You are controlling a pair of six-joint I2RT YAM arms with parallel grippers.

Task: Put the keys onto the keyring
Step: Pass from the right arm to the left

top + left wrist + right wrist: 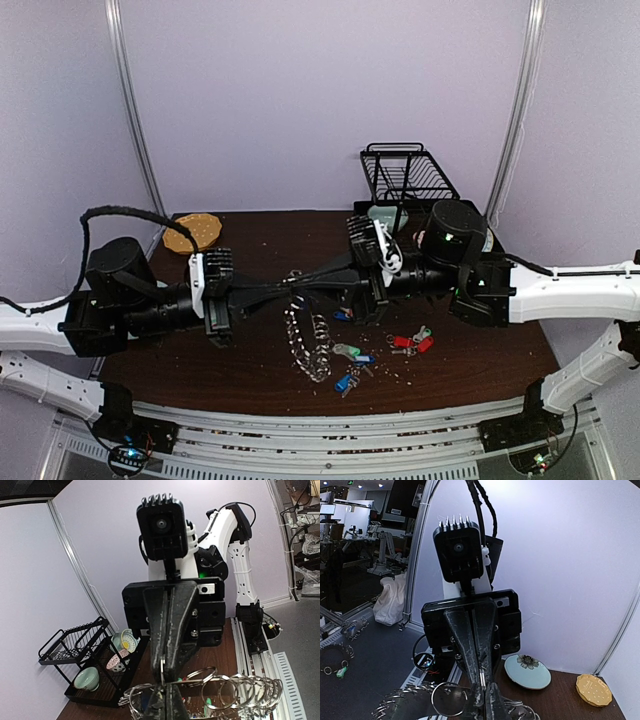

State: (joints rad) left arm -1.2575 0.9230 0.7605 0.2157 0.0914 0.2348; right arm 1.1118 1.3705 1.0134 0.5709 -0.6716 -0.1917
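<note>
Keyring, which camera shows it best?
Top external: most of the keyring shows there, as a loop. Left wrist shows only a row of rings at its bottom edge; right wrist, a few beside its jaws.

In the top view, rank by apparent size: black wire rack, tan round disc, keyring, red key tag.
black wire rack
keyring and tan round disc look close, unranked
red key tag smallest

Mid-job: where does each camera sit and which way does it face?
Top external: above, behind the bases, looking down at the dark brown table; both arms show.
Left wrist: faces the right gripper and black wire dish rack; own fingers at bottom.
Right wrist: faces the left gripper; own fingers at bottom.
Wrist views share the chain-like loop of silver split rings.
</note>
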